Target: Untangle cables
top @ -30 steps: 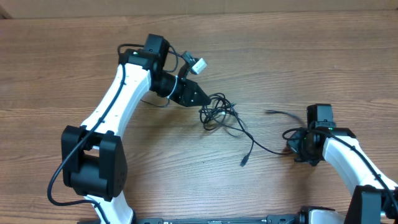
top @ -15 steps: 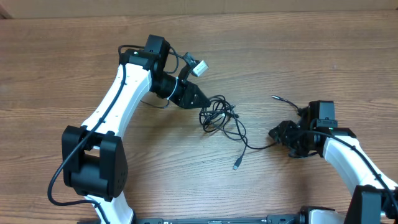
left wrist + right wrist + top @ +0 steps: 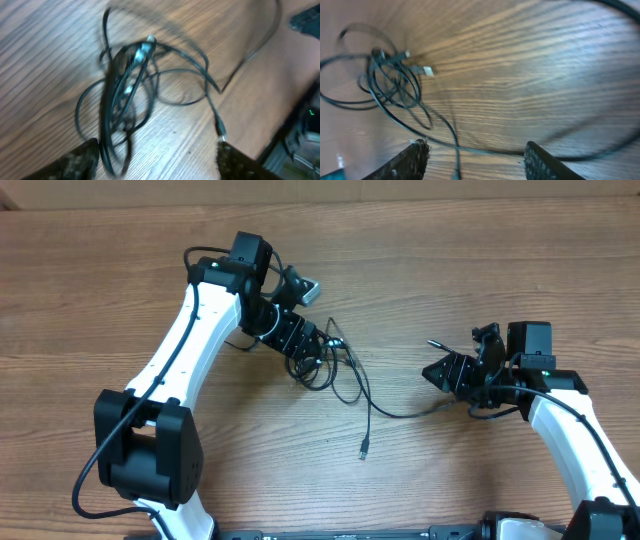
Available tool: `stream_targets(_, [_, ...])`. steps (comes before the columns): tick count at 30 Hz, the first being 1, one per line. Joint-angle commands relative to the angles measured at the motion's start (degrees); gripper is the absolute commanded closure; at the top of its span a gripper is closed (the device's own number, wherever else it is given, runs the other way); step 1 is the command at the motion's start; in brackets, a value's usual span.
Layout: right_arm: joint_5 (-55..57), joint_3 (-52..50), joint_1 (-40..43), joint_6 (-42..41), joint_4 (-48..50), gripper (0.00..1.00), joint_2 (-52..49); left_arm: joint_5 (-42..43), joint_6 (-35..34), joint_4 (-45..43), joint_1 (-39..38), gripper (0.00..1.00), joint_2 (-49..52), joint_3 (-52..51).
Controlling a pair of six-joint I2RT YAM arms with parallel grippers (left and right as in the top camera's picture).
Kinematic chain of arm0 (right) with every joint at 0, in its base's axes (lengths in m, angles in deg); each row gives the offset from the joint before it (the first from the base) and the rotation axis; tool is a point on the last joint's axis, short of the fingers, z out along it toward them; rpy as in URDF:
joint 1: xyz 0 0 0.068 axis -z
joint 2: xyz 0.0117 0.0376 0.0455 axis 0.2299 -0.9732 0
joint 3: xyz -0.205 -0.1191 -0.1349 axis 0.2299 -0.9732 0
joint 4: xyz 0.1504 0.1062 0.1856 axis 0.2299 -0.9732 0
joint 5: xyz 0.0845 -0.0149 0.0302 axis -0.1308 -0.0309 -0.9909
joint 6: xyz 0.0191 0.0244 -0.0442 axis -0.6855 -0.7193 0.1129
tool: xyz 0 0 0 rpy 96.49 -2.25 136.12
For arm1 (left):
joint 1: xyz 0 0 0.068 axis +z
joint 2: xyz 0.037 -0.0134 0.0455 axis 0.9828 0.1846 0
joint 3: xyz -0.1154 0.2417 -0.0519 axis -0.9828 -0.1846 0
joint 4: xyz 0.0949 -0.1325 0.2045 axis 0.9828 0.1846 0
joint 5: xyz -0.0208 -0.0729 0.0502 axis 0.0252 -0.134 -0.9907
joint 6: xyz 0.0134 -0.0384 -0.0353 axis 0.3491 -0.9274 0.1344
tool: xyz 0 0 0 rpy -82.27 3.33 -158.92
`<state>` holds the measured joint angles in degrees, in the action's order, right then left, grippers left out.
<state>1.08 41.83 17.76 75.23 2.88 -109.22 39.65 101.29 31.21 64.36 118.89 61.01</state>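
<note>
Cables on wooden table, beside left gripper

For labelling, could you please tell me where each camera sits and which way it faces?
Overhead: above the table, looking down on the cables; left arm and right arm show.
Left wrist: looks down onto the cables; open left gripper shows.
Right wrist: looks low across the table toward the cables; open right gripper shows.
Shared: all three see the cables.

Blur smears the cables, whose strands run past the edges.
</note>
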Motion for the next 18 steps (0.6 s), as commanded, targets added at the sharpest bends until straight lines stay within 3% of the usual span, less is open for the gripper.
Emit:
stream_targets(1, [4.2,1.0,0.1,0.9,-1.1,0.39,0.7,-5.3,-4.9,-0.4,-0.8,0.2,-1.6,1.1])
stream_targets(7, [4.2,1.0,0.1,0.9,-2.4,0.38,0.7,-6.5,-4.9,-1.6,-1.5,0.21,-0.7,1.0])
stream_targets(12, [4.2,1.0,0.1,0.9,-2.8,0.38,0.7,-13.7,-5.0,-1.5,-1.5,0.24,1.1,0.9])
stream_targets(18, [4.4,1.0,0.1,0.9,-3.1,0.39,0.7,-25.2,-14.6,-1.7,-1.5,0.22,1.9,0.7])
